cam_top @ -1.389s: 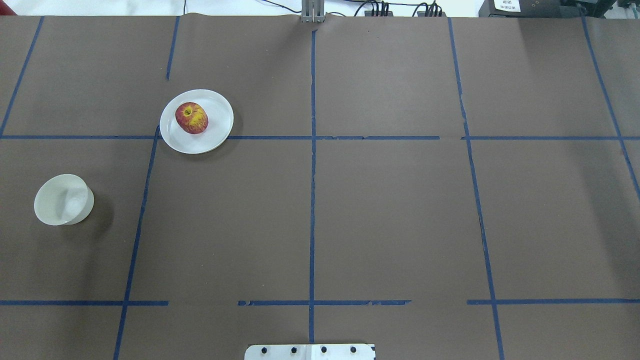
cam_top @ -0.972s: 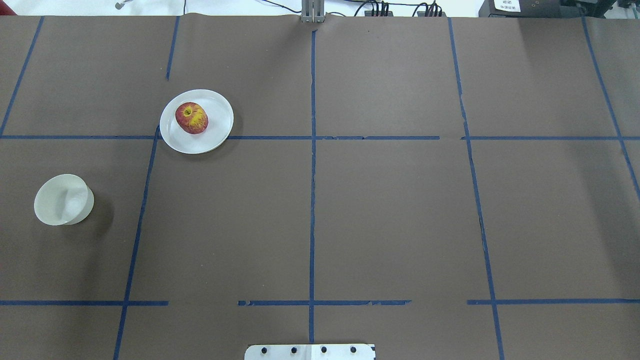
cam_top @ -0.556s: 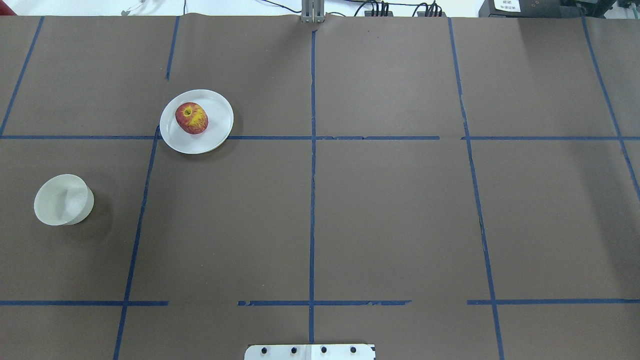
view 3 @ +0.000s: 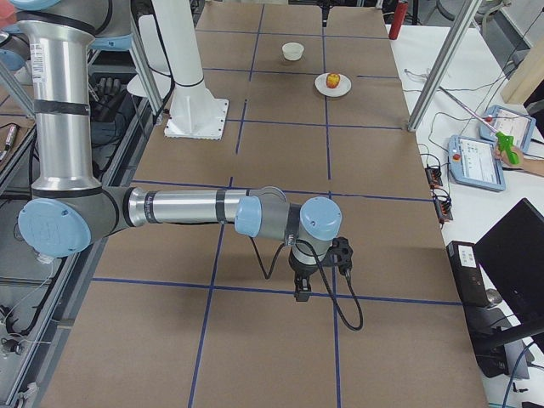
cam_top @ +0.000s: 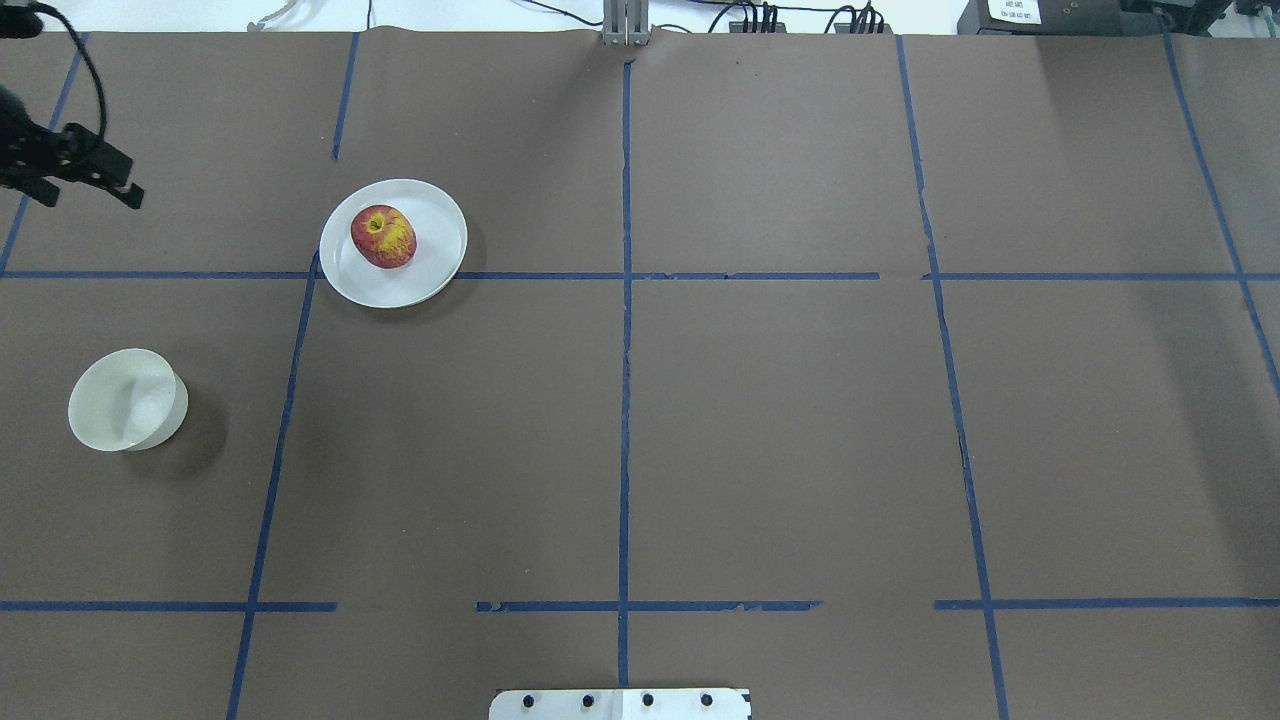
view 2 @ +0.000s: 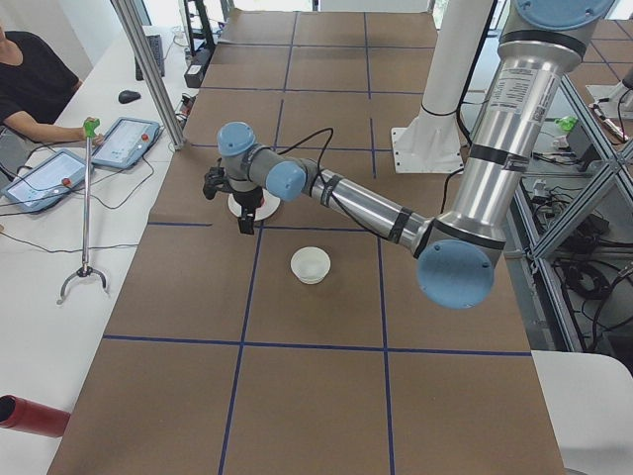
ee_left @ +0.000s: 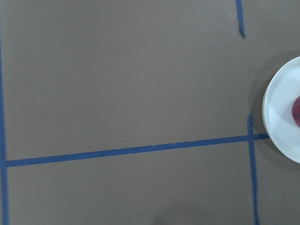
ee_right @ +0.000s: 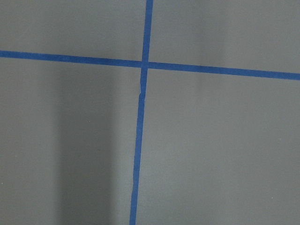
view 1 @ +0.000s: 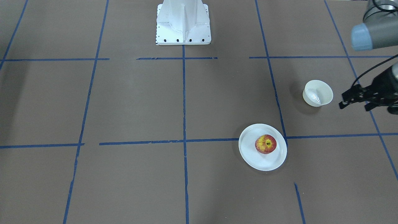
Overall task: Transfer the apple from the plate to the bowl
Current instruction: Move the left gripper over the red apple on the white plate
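1. Black left gripper (cam_top: 88, 192) hovers, jaws spread, empty.
2. Small deep off-white bowl (cam_top: 175, 415) sits empty.
3. Round red-yellow apple (cam_top: 383, 236) sits on flat white plate (cam_top: 430, 260); an off-centre pinch could roll it away.
4. Right gripper (view 3: 321, 280): can't tell its jaws.

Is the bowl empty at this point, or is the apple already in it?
Empty: the bowl shows only its glossy bare inside, and the apple sits on the plate, apart from it.
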Tool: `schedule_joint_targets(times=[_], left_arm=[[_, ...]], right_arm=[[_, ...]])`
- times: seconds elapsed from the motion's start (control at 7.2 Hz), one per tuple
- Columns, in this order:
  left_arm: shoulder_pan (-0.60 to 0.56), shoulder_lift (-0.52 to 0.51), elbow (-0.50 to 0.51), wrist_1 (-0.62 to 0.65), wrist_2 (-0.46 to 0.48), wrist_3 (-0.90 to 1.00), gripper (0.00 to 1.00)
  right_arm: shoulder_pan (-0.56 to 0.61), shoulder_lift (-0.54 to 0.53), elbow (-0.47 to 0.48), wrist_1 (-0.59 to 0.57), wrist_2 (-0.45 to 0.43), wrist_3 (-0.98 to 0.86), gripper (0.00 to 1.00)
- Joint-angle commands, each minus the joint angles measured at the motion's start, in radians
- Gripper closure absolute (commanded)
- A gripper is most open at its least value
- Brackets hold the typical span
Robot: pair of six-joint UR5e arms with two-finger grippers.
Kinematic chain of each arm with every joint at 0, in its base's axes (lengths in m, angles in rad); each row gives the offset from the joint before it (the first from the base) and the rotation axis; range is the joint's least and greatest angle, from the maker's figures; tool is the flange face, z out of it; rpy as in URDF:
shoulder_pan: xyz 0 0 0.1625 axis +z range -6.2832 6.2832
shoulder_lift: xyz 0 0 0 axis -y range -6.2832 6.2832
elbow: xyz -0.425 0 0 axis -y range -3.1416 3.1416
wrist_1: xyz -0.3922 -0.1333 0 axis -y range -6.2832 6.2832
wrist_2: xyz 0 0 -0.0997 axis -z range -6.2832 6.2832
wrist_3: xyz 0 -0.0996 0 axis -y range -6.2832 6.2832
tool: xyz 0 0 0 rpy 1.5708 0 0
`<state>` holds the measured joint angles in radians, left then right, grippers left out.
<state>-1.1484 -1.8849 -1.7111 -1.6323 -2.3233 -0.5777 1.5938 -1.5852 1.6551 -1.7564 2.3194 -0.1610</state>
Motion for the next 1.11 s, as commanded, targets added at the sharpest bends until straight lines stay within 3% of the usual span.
schedule_joint_targets(times=[0.0, 0.28, 0.56, 0.83, 0.97], left_arm=[[0.163, -0.100, 0.033, -0.004, 0.036, -0.193, 0.00], [0.212, -0.157, 0.176, -0.166, 0.085, -0.310, 0.00], [0.246, -0.241, 0.293, -0.196, 0.148, -0.327, 0.00], [0.248, -0.331, 0.411, -0.216, 0.151, -0.333, 0.00], [0.248, -0.336, 0.436, -0.250, 0.178, -0.337, 0.00]], right_arm=[[0.000, 0.001, 0.000, -0.002, 0.000, 0.000, 0.00], [0.000, 0.001, 0.000, 0.000, 0.000, 0.000, 0.00], [0.000, 0.001, 0.000, 0.000, 0.000, 0.000, 0.00], [0.000, -0.001, 0.000, 0.000, 0.000, 0.000, 0.00], [0.000, 0.001, 0.000, 0.000, 0.000, 0.000, 0.00]])
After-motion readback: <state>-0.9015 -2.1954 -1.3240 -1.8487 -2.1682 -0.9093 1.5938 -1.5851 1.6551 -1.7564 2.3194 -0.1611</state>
